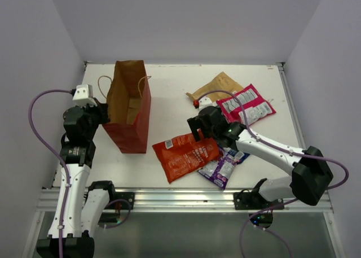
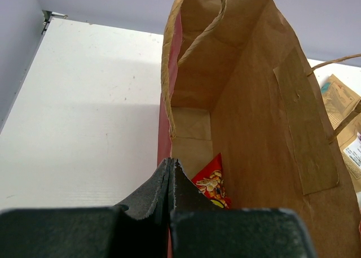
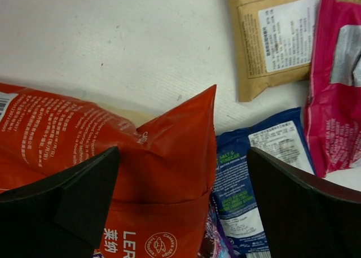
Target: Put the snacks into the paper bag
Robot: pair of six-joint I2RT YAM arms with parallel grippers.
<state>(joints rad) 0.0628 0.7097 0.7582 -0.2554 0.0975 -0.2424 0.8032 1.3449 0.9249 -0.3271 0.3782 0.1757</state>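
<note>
One small red foil packet (image 2: pixel 211 184) lies inside the tall red paper bag (image 1: pixel 134 128), left, whose rim my left gripper (image 2: pixel 170 166) pinches. My right gripper (image 3: pixel 181 156) gapes over a raised corner of the large orange-red foil packet (image 3: pixel 84 128), centre. I fear a shallow bite slipping off the crinkly foil.

Black two-finger left claw (image 2: pixel 170 162): pressed closed, arm upright. Black two-finger right claw (image 3: pixel 183 153): spread wide, arm extended, pointing downward.
</note>
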